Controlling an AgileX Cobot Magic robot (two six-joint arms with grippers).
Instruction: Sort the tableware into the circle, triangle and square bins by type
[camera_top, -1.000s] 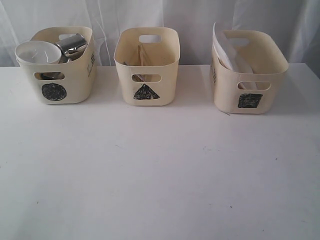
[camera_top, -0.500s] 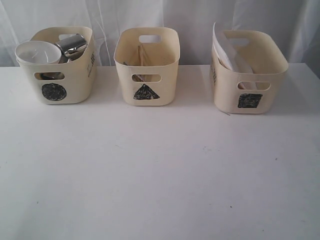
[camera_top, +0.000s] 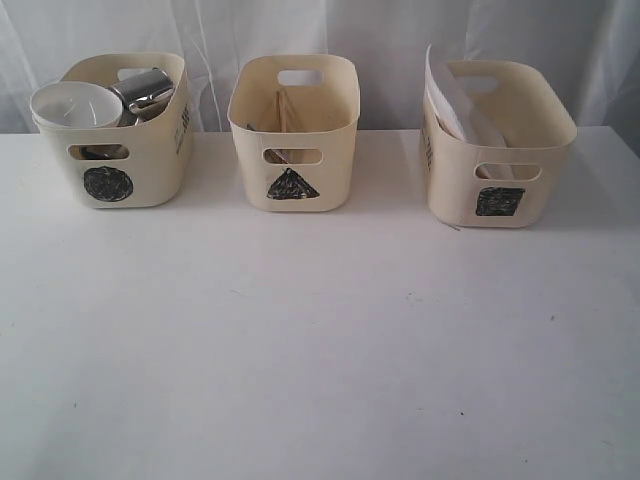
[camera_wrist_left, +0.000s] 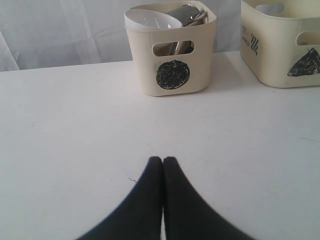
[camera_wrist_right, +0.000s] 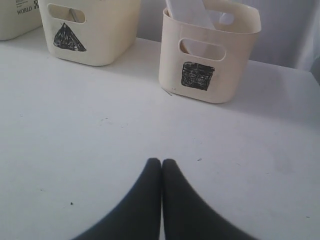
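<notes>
Three cream bins stand along the table's far edge. The circle bin (camera_top: 140, 150) on the left holds a white bowl (camera_top: 75, 103) and a steel mug (camera_top: 147, 90); the same bin (camera_wrist_left: 172, 75) shows in the left wrist view. In the middle, the triangle bin (camera_top: 295, 150) holds wooden chopsticks (camera_top: 285, 110). The square bin (camera_top: 500, 160) on the right holds the white plate (camera_top: 445, 95), standing on edge. My left gripper (camera_wrist_left: 162, 160) and right gripper (camera_wrist_right: 161, 161) are shut and empty over bare table, well short of the bins. Neither arm appears in the exterior view.
The white table (camera_top: 320, 340) stretches bare in front of the bins. A white curtain (camera_top: 400, 40) hangs behind them. The triangle bin (camera_wrist_right: 95, 35) and the square bin (camera_wrist_right: 210, 65) also show in the right wrist view.
</notes>
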